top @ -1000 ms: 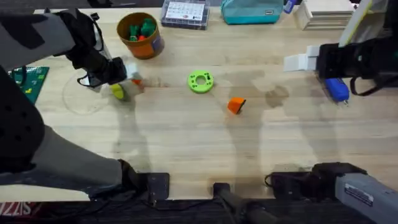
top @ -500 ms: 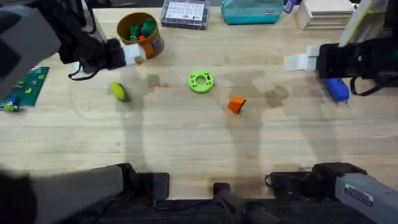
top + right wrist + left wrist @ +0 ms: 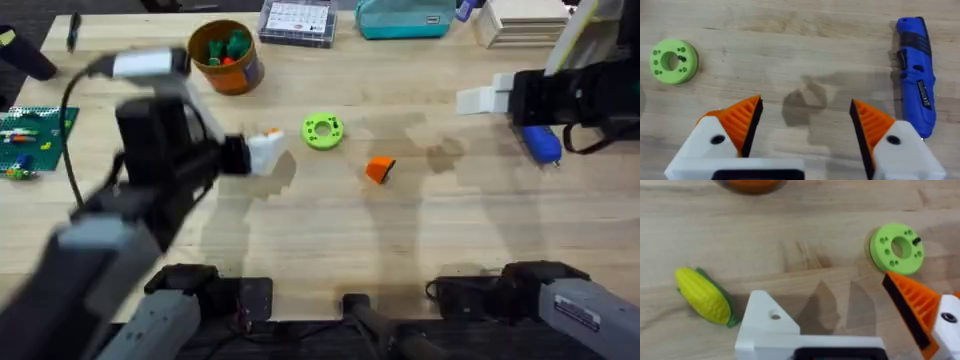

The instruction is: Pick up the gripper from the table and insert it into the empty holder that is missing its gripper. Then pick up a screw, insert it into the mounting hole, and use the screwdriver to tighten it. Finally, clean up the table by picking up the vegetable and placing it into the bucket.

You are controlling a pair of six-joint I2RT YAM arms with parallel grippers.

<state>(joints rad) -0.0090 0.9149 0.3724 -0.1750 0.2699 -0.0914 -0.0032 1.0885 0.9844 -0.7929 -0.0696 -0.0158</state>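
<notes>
From above, the orange gripper (image 3: 379, 169) lies loose on the table mid-way between the arms, nearer the left gripper (image 3: 265, 152), which reaches low over the table toward it, one white holder (image 3: 262, 156) bare of its pad. Its wrist camera shows that bare holder (image 3: 767, 322) spread wide from the orange-padded finger, the vegetable (image 3: 703, 296) just beside it. The right gripper (image 3: 805, 125) hangs open, the screwdriver (image 3: 915, 70) lying lengthwise close alongside one finger.

One orange gripper (image 3: 380, 169), one green ring disc (image 3: 323, 131), one blue screwdriver (image 3: 541, 144), one vegetable (image 3: 704, 296), one bucket (image 3: 225, 57).
</notes>
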